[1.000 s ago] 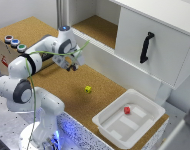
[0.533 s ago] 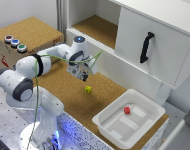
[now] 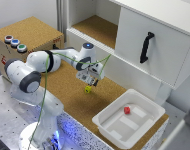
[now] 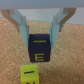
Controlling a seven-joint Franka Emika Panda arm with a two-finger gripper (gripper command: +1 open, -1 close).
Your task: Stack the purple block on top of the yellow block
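Now the gripper (image 4: pixel 39 31) clamps the purple block (image 4: pixel 39 47) between its fingers, just above the yellow block (image 3: pixel 88 89); a red cube (image 3: pixel 127 110) lies in the white tray (image 3: pixel 115 131).

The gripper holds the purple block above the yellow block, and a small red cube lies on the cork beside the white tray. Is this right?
Not quite. The red cube lies inside the white tray, as the exterior view shows. The gripper does hold the purple block above the yellow block.

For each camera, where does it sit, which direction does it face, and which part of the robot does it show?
Exterior view: off the arm, high, looking down at the cork table; shows the whole arm and gripper.
Wrist view: on the wrist, looking along the jaws, which hold the purple block.
Both show the yellow block.
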